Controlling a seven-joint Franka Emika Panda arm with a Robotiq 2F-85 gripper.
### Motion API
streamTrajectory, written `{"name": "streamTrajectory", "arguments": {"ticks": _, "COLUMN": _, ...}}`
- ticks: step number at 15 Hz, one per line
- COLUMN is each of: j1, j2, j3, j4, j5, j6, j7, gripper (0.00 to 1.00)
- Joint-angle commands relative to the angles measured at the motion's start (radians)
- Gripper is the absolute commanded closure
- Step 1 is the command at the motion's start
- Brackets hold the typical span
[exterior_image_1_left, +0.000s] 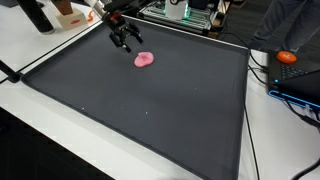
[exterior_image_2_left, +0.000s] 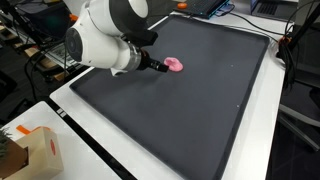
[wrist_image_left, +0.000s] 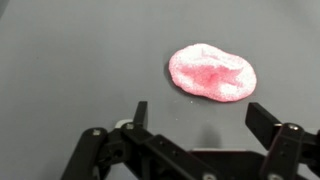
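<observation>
Lab bench (exterior_image_1_left: 35, 125), white top, with a big dark mat (exterior_image_1_left: 150, 110) covering most of it. Clutter sat only off the mat: a cardboard box (exterior_image_2_left: 35, 150) past one corner, an orange object (exterior_image_1_left: 287, 57) and cables (exterior_image_1_left: 258, 70) along one side, equipment (exterior_image_1_left: 180, 12) behind the far edge. Mat edges ran straight, with a thin pale line along the border.

The pink blob (exterior_image_1_left: 145, 60) lay flat on the mat. In an exterior view it was toward the far edge, with mat showing all round it and the rim well apart. The pincer (exterior_image_1_left: 124, 42) hung low just beside the blob, its jaws spread wide and gripping nothing.

Wrist view: the blob sat just ahead of the fingertips (wrist_image_left: 140, 110), roughly centred on the gap between them. No contact seen. Couldn't tell whether the tips touched the mat.

Open mat stretched wide from the blob toward the near edge and out to both sides. The tightest margin was the far edge behind the pincer.
</observation>
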Motion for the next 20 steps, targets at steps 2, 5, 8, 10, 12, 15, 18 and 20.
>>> {"name": "streamTrajectory", "arguments": {"ticks": 2, "j1": 0.021, "j2": -0.022, "j3": -0.009, "j4": -0.020, "j5": 0.005, "j6": 0.027, "j7": -0.004, "gripper": 0.00}}
{"name": "streamTrajectory", "arguments": {"ticks": 5, "j1": 0.027, "j2": -0.016, "j3": -0.012, "j4": -0.003, "j5": -0.011, "j6": 0.027, "j7": 0.006, "gripper": 0.00}}
{"name": "streamTrajectory", "arguments": {"ticks": 8, "j1": 0.035, "j2": -0.012, "j3": -0.012, "j4": 0.023, "j5": -0.036, "j6": 0.028, "j7": 0.019, "gripper": 0.00}}
{"name": "streamTrajectory", "arguments": {"ticks": 10, "j1": 0.045, "j2": -0.016, "j3": -0.012, "j4": 0.038, "j5": -0.060, "j6": 0.037, "j7": 0.039, "gripper": 0.00}}
{"name": "streamTrajectory", "arguments": {"ticks": 12, "j1": 0.063, "j2": -0.025, "j3": -0.013, "j4": 0.049, "j5": -0.098, "j6": 0.052, "j7": 0.080, "gripper": 0.00}}
{"name": "streamTrajectory", "arguments": {"ticks": 15, "j1": 0.100, "j2": -0.055, "j3": -0.015, "j4": 0.052, "j5": -0.177, "j6": 0.092, "j7": 0.182, "gripper": 0.00}}
{"name": "streamTrajectory", "arguments": {"ticks": 18, "j1": 0.136, "j2": -0.104, "j3": -0.009, "j4": 0.039, "j5": -0.261, "j6": 0.142, "j7": 0.285, "gripper": 0.00}}
{"name": "streamTrajectory", "arguments": {"ticks": 20, "j1": 0.164, "j2": -0.148, "j3": -0.003, "j4": 0.022, "j5": -0.326, "j6": 0.198, "j7": 0.351, "gripper": 0.00}}
